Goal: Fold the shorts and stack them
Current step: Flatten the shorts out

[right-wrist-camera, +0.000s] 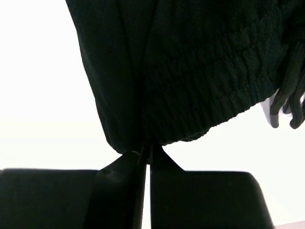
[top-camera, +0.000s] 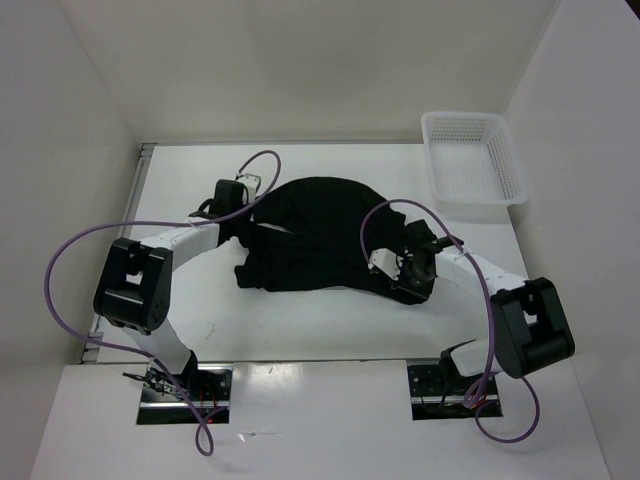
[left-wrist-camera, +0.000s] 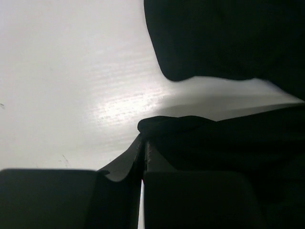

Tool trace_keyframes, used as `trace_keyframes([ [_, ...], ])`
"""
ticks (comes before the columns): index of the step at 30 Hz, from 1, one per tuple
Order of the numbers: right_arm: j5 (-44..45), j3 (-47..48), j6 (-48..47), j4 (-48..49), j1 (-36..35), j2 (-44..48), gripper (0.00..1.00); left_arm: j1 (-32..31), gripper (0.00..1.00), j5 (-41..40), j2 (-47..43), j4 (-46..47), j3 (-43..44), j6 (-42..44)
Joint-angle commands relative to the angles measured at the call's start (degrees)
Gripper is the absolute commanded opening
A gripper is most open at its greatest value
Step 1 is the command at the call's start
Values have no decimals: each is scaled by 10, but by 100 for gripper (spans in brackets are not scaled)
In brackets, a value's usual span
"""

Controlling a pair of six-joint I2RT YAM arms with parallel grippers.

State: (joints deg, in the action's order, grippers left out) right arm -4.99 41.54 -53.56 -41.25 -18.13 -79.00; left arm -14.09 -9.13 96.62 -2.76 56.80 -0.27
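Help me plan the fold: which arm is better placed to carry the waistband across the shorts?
Right, likely. The right gripper is shut on the shorts' elastic waistband, beside the drawstring. The left gripper pinches a plain cloth edge on the other side.

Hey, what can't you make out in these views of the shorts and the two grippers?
Top external: right gripper fingertips, lost against the black shorts; left gripper fingertips, under its own wrist.
Left wrist: the shorts' folds, just featureless black, cut by the right edge.
Right wrist: drawstring, partly cut by the right edge.
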Motion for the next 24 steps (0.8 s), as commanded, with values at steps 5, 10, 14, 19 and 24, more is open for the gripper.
trace_keyframes([
  [5, 10, 5, 3, 12, -4, 10, 30, -2, 24, -83, -8, 54, 5, 3],
  [10, 10, 44, 47, 31, -4, 10, 67, -8, 84, -77, -41, -29, 10, 3],
  [14, 10, 105, 73, 31, -4, 16, 67, -13, 80, -28, -125, -131, 16, 3],
  [19, 15, 147, 73, 25, -4, 10, 66, -18, 71, 65, -150, -318, -19, 3],
  [24, 15, 137, 7, -30, -12, 29, 63, -18, 74, 114, -142, -322, -45, 3],
])
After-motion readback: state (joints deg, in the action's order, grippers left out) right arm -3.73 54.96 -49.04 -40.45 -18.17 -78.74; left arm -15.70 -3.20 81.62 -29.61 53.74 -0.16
